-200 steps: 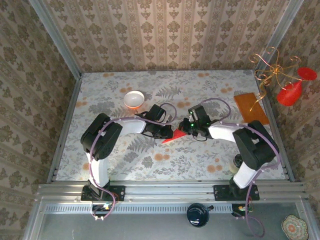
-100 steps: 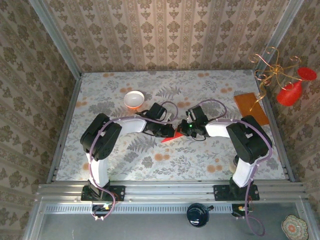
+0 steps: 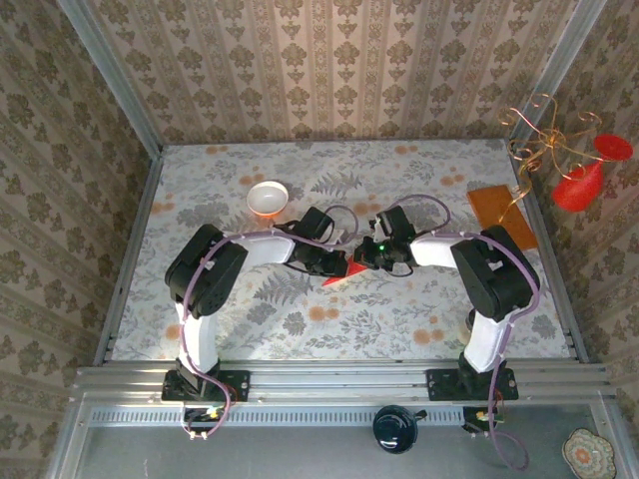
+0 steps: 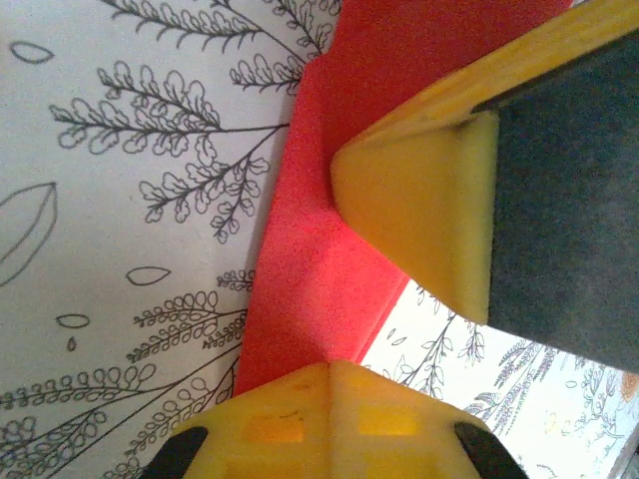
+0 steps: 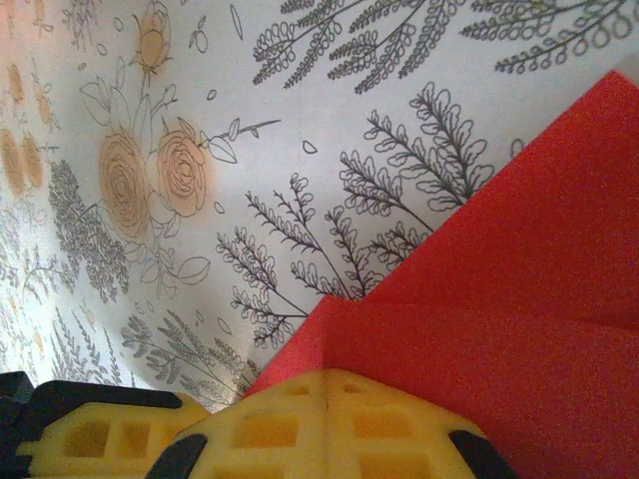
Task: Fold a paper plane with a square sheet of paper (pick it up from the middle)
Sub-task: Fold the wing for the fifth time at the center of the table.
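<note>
1. Floral-print desk (image 3: 399, 319) with patterned wallpaper on the walls around it. The red sheet of paper (image 3: 337, 273) lies around the middle of the desk. It's already a pointed, part-folded shape with its tip aimed near-left. Both wrist views show a fold edge running across the sheet (image 4: 300, 259) (image 5: 519, 259).
2. The left end effector (image 3: 332, 261) reaches in from the left with its jaws closed, tip down on the sheet (image 4: 329, 414). The right end effector (image 3: 367, 261) comes in from the right, also closed, with its tip on the red just beside the other one (image 5: 329, 419). I can't tell if either has a layer nipped or is only pressing.
3. My guess is this is a crease-pressing step, so here's what could bite:
   - If one tip slides while the other isn't pinning hard, the whole sheet skids on the smooth desk and the fold goes crooked.
   - Press-and-drag on thin paper can bunch it or tear it along the crease.
   - The two tips are nearly touching, so a small sideways move could knock them together and flick the sheet away.
   - If a tip lifts with a layer caught on it, the flap springs open.
4. The white bowl (image 3: 267, 199) at far-left and the orange-brown board (image 3: 499, 215) at far right are well apart from all this. I wouldn't worry about them.
</note>
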